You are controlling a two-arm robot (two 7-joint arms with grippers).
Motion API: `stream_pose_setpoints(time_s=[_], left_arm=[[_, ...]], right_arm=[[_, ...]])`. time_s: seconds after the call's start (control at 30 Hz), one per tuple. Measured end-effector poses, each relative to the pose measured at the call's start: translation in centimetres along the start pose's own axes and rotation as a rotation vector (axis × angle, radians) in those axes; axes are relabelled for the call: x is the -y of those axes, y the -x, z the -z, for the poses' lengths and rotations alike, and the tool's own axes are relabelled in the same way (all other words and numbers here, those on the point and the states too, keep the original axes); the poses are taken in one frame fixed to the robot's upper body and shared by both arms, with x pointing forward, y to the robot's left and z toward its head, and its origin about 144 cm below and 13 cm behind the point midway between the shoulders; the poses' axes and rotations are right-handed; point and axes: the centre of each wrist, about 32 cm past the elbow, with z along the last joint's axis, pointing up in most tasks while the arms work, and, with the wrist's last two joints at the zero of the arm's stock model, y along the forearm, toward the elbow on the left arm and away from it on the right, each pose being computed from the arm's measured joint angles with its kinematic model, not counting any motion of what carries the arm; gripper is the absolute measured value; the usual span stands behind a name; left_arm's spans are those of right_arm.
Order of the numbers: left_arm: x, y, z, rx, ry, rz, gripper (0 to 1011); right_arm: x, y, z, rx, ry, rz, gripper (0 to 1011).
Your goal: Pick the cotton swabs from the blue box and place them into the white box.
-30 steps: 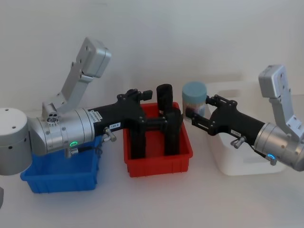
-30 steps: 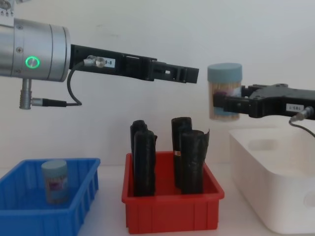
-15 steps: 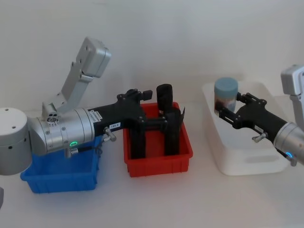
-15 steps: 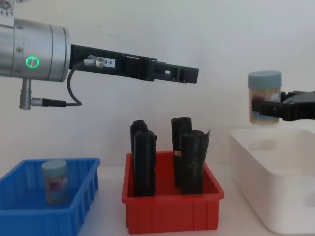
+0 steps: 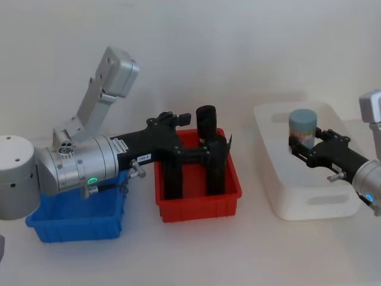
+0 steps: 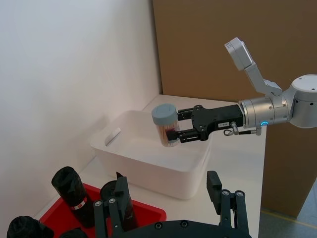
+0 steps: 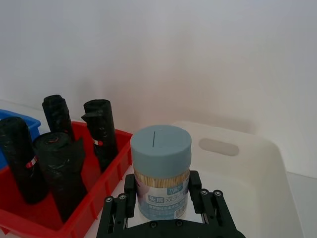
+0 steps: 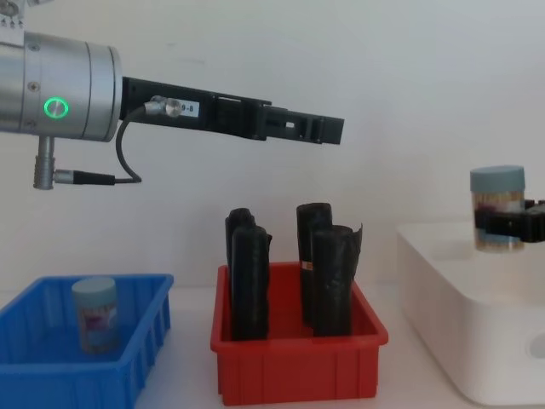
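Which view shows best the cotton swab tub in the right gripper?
The right wrist view: the tub stands upright between the right gripper's fingers, lid and label plain. The head view shows it from above, over the white box; the left wrist view, far off; the chest view, small at the right edge.

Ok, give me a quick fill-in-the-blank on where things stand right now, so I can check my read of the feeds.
1. The right gripper is shut on a tub of cotton swabs, held above the ____ box.
2. A second tub stands upright in the ____ box.
3. The open left gripper hangs above the red bin, which holds ____ black rolls.
Missing words: white; blue; four.
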Motion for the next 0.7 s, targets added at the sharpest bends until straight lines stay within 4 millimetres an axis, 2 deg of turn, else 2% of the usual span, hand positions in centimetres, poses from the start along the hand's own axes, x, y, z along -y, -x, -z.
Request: stream_pose_setpoints(time_s=[0.57,0.7], left_arm=[[0.0,0.0,0.0,0.000,0.000,0.000,1000],[0.0,0.0,0.0,0.000,0.000,0.000,1000]], right_arm=[[-1.0,-0.3,1.0,-0.023,0.056,0.019,639],[-1.1,-0.4,1.1,-0.023,0.058,0.020,751]])
